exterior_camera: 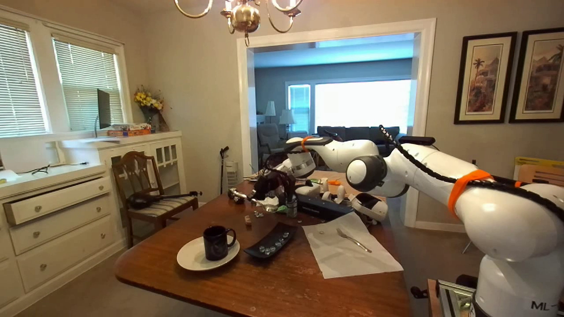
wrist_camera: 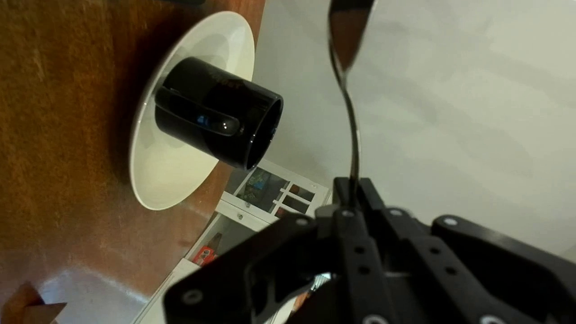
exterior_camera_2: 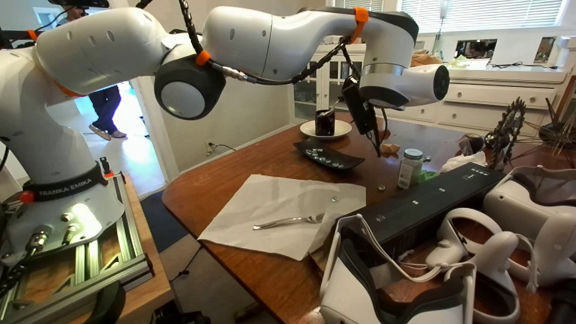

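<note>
Wrist view, left to right: plate (wrist_camera: 166, 182), mug (wrist_camera: 216, 112) on it, then spoon (wrist_camera: 346, 49) aloft, end pinched in the claw (wrist_camera: 353, 190). Looks like the carry step; next move calls for firm grip and clearance around the mug.

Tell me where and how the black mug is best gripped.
Probably the handle, coming in level from the side the wrist view shows: the black mug stands upright on the plate and its handle juts that way.
</note>
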`<state>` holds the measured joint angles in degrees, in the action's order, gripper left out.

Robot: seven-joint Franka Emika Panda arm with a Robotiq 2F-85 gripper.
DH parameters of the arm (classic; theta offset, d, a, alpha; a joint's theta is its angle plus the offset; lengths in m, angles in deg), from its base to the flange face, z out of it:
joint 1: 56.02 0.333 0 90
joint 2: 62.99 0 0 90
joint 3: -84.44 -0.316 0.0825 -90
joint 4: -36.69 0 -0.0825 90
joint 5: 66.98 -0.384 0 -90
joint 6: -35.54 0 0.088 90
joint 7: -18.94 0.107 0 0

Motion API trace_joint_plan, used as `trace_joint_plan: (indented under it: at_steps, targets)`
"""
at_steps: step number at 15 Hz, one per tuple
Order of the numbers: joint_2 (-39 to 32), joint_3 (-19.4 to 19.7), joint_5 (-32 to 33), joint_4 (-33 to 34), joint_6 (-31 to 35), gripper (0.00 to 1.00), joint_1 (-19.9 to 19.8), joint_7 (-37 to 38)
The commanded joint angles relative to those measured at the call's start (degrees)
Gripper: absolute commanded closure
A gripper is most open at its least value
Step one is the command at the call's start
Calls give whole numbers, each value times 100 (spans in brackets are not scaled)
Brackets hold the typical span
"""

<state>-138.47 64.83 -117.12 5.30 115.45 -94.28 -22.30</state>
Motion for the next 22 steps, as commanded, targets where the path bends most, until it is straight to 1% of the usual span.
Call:
trace_joint_plan:
  at_steps: [1, 7, 11, 15, 17, 18, 22]
  targets:
    - [-31, -156, -70, 207, -72, 99, 98, 217]
    - [-50, -483, -62, 395, -46, 99, 328, 619]
    - [-61, -667, -88, 472, 9, 99, 441, 1056]
    - [-91, -778, -75, 516, 215, 99, 504, 1487]
    - [-114, -818, -50, 537, 148, 99, 474, 1506]
    - [16, -753, -2, 311, 161, 94, 449, 1297]
    - [15, -763, -2, 311, 161, 94, 435, 1317]
